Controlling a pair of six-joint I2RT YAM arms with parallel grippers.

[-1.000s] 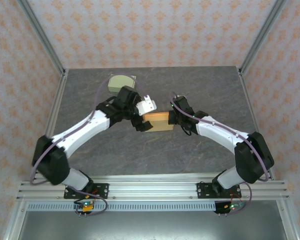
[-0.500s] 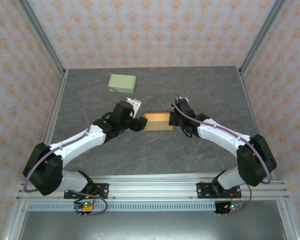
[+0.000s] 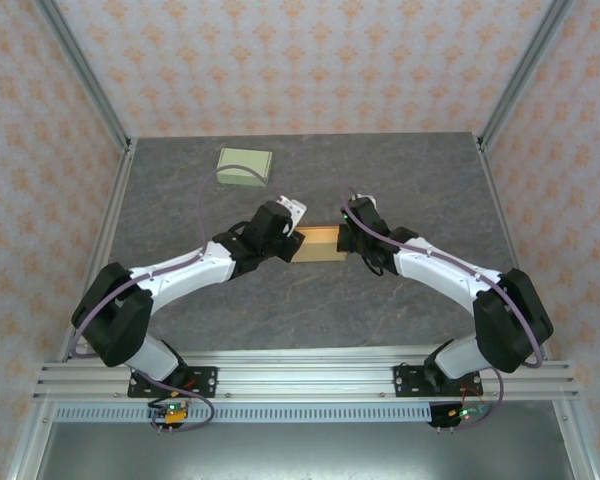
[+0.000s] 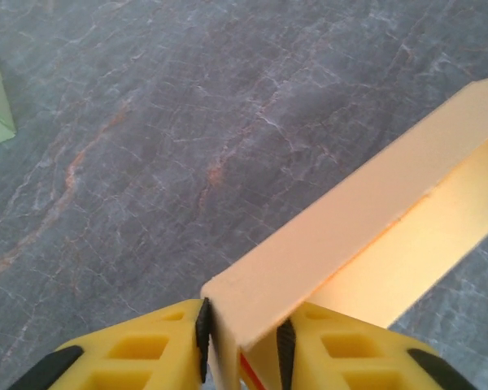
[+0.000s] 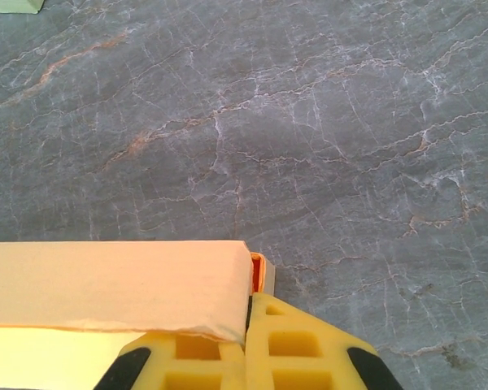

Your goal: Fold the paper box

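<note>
Roughly at the centre of the grey marbled counter [image 3: 410, 300] lies the tan paper box [image 3: 318, 243], its long side running from 9 o'clock to 3 o'clock in the overhead view. The two arms reach in from 7 and 5 o'clock and meet it from either end.

The left tool [image 3: 292, 240] sits at the box's 9 o'clock end. In the left wrist view its yellow fingers [image 4: 167, 345] stand narrow, one dark pad on each side of an upright corner wall of the box, and the tool is still closing on that wall. From there the wall runs away toward 2 o'clock, with the paler inner face of the box visible on the right side of it.

The right tool [image 3: 345, 238] is at the box's 3 o'clock end. In the right wrist view its fingers [image 5: 297, 349] are pressed together, and the thin end wall of the box goes down into the seam between them, with a sliver of orange edge showing just above. The folded top of the box stretches off toward 9 o'clock from that pinch.

Well apart from all this, a pale green box [image 3: 244, 165] rests flat on the counter toward 11 o'clock, near the far left corner.
</note>
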